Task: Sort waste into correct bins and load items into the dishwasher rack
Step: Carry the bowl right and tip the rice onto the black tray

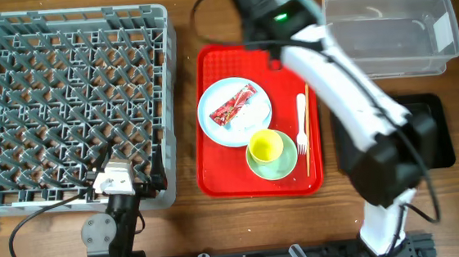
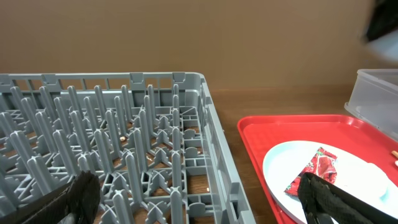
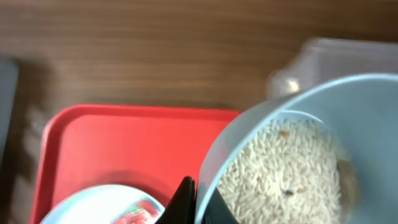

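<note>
Now the right hand (image 3: pixel 194 200) grips the rim of the blue bowl (image 3: pixel 360 106), rice (image 3: pixel 273 162) inside, raised between the red tray (image 3: pixel 93 143) and the tub (image 3: pixel 336 53). Left hand (image 2: pixel 198 186) sits spread wide and holding nothing at the rack's (image 2: pixel 217 143) near edge.

The pale blue bowl (image 3: pixel 348 102) is cut off right and below, the clear tub (image 3: pixel 339 53) behind blurred.

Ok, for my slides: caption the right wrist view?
Rice-filled pale blue bowl gripped at its rim, red tray and clear tub behind.
</note>
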Robot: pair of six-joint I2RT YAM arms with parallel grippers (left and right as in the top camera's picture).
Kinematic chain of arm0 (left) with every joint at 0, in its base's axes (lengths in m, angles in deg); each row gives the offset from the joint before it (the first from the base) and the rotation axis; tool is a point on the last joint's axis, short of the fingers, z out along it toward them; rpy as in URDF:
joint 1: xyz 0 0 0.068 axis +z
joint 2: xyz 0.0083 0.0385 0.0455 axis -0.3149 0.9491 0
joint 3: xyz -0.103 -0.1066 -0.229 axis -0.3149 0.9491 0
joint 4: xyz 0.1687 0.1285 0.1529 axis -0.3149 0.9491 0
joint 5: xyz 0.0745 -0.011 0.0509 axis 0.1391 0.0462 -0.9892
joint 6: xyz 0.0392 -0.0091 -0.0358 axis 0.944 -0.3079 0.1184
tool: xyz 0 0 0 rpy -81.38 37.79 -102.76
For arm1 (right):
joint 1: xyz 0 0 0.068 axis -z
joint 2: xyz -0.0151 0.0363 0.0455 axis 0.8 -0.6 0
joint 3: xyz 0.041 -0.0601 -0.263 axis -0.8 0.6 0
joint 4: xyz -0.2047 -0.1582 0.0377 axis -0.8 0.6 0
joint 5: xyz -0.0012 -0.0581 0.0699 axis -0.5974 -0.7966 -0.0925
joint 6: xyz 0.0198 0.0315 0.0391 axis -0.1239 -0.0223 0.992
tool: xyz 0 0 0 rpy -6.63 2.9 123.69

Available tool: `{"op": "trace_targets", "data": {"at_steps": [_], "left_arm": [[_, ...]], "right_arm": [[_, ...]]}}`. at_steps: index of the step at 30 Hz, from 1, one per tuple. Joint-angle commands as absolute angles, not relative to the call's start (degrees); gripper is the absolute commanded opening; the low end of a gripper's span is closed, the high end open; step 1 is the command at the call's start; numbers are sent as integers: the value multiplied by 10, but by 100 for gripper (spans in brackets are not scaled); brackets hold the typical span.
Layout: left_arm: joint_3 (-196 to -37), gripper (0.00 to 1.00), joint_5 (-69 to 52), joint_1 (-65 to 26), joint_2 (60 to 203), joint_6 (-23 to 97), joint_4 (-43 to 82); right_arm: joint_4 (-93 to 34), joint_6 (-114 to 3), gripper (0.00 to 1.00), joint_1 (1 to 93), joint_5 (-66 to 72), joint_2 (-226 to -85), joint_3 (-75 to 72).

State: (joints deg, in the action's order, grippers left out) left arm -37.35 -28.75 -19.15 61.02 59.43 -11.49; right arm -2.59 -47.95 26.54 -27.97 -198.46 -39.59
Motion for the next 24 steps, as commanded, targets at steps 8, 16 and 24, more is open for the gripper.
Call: {"op": "trace_targets", "data": {"at_steps": [8,16,24], "left_arm": [[-369,100,-282,-192,606,595,-114],[-369,100,-282,-192,606,595,-114],[-369,100,-282,-192,606,595,-114]], "right_arm": [[153,-384,4,425,-160,-1940,-393],[216,-410,4,561,-117,-1917,-390],[117,-422,4,581,-51,-1794,-172]]}}
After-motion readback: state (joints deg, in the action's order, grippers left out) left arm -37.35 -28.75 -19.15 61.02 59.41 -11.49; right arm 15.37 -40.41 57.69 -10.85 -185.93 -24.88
